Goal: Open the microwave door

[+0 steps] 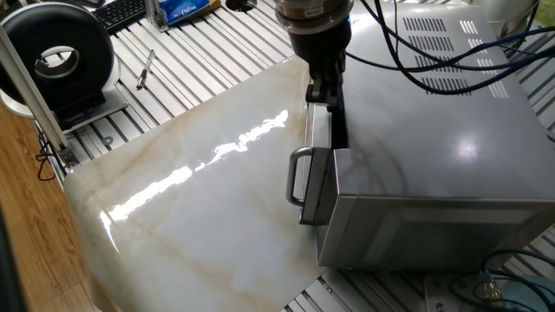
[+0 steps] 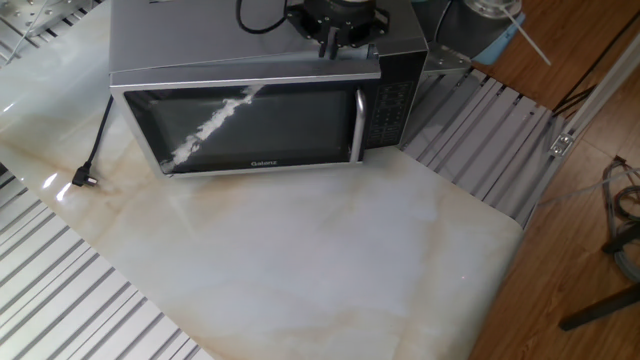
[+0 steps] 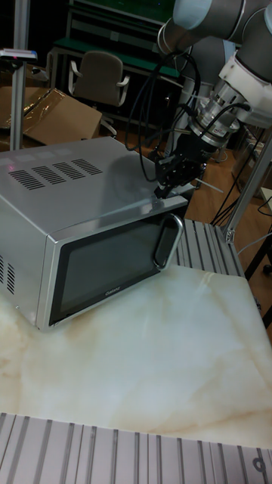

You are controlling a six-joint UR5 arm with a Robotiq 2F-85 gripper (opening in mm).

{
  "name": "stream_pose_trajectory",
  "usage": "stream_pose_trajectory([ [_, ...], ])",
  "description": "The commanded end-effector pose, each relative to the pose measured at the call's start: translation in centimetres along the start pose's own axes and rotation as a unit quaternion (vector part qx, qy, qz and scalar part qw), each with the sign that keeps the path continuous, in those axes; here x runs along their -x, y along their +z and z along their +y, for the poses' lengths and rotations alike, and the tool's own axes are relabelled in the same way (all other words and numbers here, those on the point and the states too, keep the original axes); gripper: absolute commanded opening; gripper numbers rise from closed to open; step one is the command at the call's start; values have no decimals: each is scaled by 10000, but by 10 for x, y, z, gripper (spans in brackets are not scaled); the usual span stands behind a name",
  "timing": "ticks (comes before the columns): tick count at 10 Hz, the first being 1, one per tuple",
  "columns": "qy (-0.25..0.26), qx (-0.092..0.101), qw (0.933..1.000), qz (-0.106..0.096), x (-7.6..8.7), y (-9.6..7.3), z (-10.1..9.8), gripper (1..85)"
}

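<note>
The arm's black two-finger gripper [image 1: 328,94], its opening too hidden to judge, is hanging at the top front edge of the large boxy silver-grey metal microwave [image 1: 442,147], just above the silver-framed dark-glass microwave door [image 2: 255,125] with its curved silver bar handle [image 1: 297,177], which is sitting on the glossy marble-patterned tabletop [image 1: 199,208].

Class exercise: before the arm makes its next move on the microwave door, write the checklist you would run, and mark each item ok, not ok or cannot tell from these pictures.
1. Gripper at the top edge of the microwave door: ok.
2. Door swung open: not ok, only slightly ajar.
3. Handle free: ok.
4. Marble table ahead of door unobstructed: ok.
5. Cables clear of the microwave: not ok, draped over it.
6. Finger opening: cannot tell.
</note>
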State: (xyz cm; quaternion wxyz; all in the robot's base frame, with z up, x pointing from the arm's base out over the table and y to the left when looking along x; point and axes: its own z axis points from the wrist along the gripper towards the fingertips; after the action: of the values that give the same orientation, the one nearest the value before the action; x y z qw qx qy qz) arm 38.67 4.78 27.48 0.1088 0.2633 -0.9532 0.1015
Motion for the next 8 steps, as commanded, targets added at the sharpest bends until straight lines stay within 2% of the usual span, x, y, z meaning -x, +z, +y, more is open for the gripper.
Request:
stream_pose_trajectory([
  [1,5,122,9999,9,2,3,6,107],
  [2,39,155,9998,106,-2,4,10,53],
  [5,59,130,9995,266,-7,9,9,23],
  [8,106,156,9995,240,-2,10,13,20],
])
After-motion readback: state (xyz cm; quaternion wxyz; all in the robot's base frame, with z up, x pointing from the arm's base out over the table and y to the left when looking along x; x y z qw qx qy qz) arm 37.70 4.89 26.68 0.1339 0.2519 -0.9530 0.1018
